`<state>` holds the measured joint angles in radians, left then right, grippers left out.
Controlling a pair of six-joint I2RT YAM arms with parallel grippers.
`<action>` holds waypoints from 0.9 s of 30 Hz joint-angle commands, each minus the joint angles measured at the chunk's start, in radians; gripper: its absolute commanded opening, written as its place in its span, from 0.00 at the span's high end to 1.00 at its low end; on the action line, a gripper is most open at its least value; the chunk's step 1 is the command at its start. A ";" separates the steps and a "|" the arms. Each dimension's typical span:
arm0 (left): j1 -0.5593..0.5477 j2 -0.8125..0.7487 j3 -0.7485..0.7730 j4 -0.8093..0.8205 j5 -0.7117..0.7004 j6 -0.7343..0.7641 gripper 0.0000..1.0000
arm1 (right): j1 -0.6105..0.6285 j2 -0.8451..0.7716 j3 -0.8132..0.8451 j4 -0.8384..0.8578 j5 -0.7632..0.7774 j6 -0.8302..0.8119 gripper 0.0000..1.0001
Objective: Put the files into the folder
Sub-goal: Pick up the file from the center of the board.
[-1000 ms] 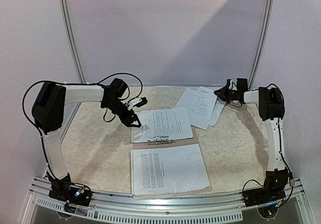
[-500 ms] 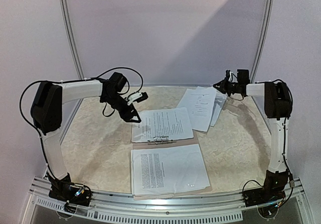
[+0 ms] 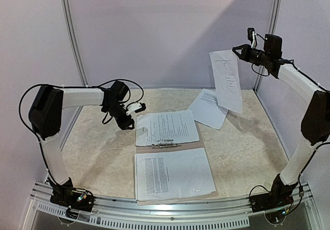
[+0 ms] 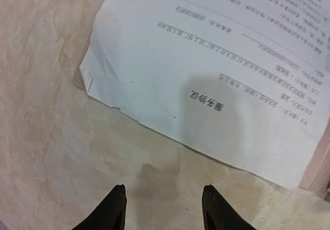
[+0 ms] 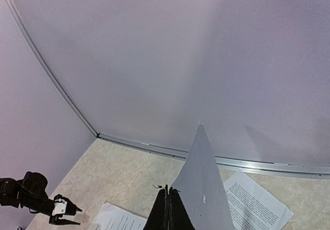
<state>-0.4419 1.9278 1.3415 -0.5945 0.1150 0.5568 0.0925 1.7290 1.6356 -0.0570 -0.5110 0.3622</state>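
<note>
My left claw (image 4: 164, 195) hangs with its fingers apart over the mottled beige surface (image 4: 46, 111). It is just short of the creased corner of the files (image 3: 167, 127), which lie flat on the open tan folder (image 3: 192, 148) to its right. My right claw (image 3: 238, 50), low a second ago, has risen. It is pinched together on one floppy printed sheet (image 3: 227, 80) dangling beneath it.

White black-printed files (image 3: 227, 80), tan folder (image 3: 193, 146) (cream marbled table (image 3: 93, 142))
</note>
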 commanded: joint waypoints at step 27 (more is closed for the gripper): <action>-0.113 0.160 0.003 0.133 -0.187 0.019 0.50 | 0.105 -0.226 -0.153 -0.182 0.051 -0.163 1.00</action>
<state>-0.5312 2.0445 1.3411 -0.4221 -0.1085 0.5648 0.1902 1.5257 1.4994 -0.2245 -0.4576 0.2153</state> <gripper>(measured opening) 0.501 0.004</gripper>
